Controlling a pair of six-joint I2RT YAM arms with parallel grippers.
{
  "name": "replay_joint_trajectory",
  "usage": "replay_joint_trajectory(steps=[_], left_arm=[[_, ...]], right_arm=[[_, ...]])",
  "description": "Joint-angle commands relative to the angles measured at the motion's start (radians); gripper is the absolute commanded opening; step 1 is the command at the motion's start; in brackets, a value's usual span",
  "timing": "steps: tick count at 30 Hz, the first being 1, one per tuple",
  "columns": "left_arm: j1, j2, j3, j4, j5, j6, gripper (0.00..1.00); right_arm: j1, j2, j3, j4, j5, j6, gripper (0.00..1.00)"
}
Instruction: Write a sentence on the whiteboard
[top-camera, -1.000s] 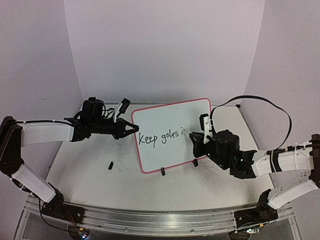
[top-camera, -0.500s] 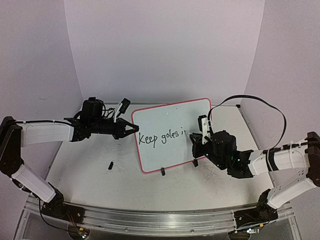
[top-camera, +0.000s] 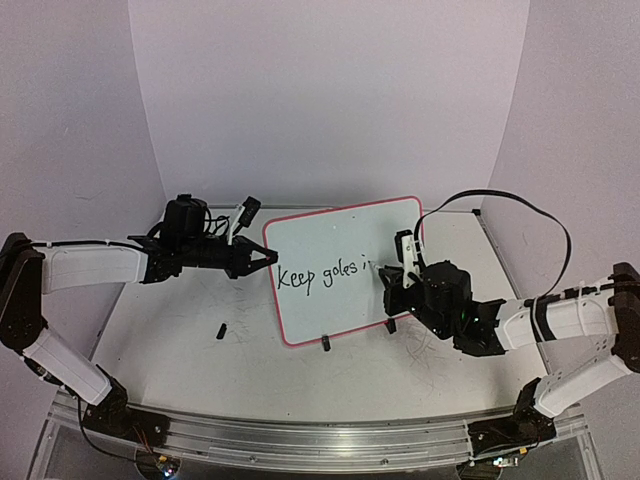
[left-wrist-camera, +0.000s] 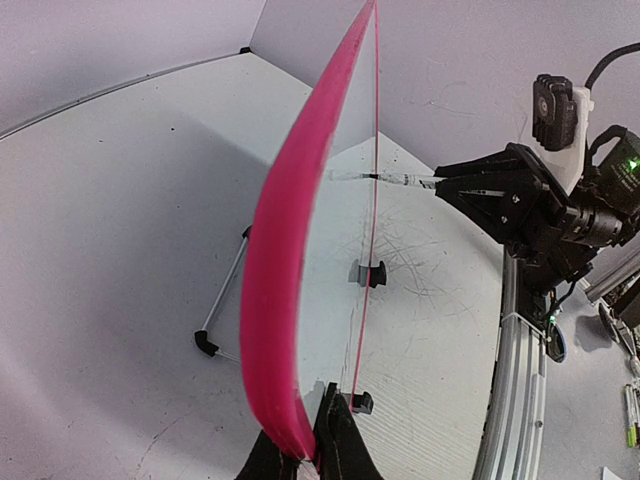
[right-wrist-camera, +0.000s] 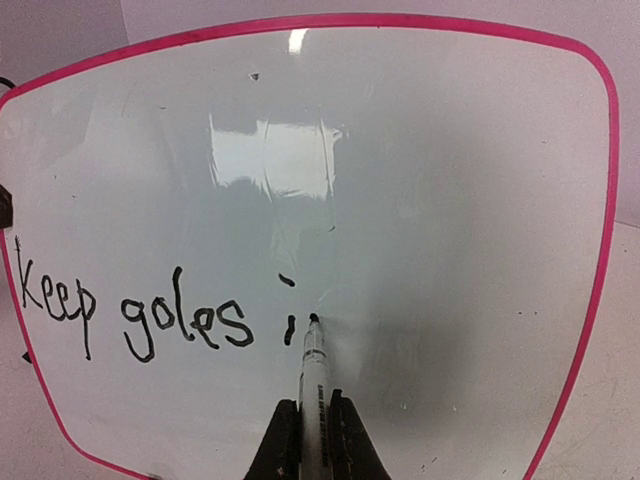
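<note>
The whiteboard (top-camera: 345, 240) stands upright on the table, pink-edged, its face toward the right arm. My left gripper (top-camera: 268, 258) is shut on the board's left edge (left-wrist-camera: 290, 280), with the jaws pinching the pink rim in the left wrist view (left-wrist-camera: 312, 425). My right gripper (right-wrist-camera: 314, 402) is shut on a white marker (right-wrist-camera: 312, 365). The marker's black tip touches the board just right of a short stroke. The sentence (right-wrist-camera: 140, 310) reads "Keep goles" plus a dotted stroke, and it shows in the top view as the same line of words (top-camera: 320, 276). From above, the right gripper (top-camera: 392, 275) sits at the board's right part.
A small black cap (top-camera: 220, 328) lies on the table left of the board. Two black clip feet (top-camera: 325, 343) (top-camera: 391, 325) hold the board's lower edge. A metal stand leg (left-wrist-camera: 225, 290) props it from behind. A black cable (top-camera: 500, 200) loops above the right arm.
The right gripper with the marker has barely moved against the board. The left arm and the board have not moved.
</note>
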Motion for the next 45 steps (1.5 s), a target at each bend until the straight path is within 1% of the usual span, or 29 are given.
replay_joint_trajectory(steps=[1, 22, 24, 45], left_arm=[[0.015, -0.020, 0.019, -0.026, -0.167, 0.100, 0.00], [0.016, -0.019, 0.025, -0.027, -0.163, 0.099, 0.00], [0.015, -0.019, 0.022, -0.028, -0.163, 0.099, 0.00], [0.015, -0.020, 0.020, -0.028, -0.159, 0.098, 0.00]], right_arm=[[0.002, -0.020, 0.008, -0.009, 0.013, 0.010, 0.00], [0.013, -0.019, -0.015, -0.031, 0.002, 0.044, 0.00], [0.013, -0.020, -0.016, -0.030, 0.019, 0.041, 0.00], [0.012, 0.012, 0.045, 0.035, 0.049, 0.008, 0.00]])
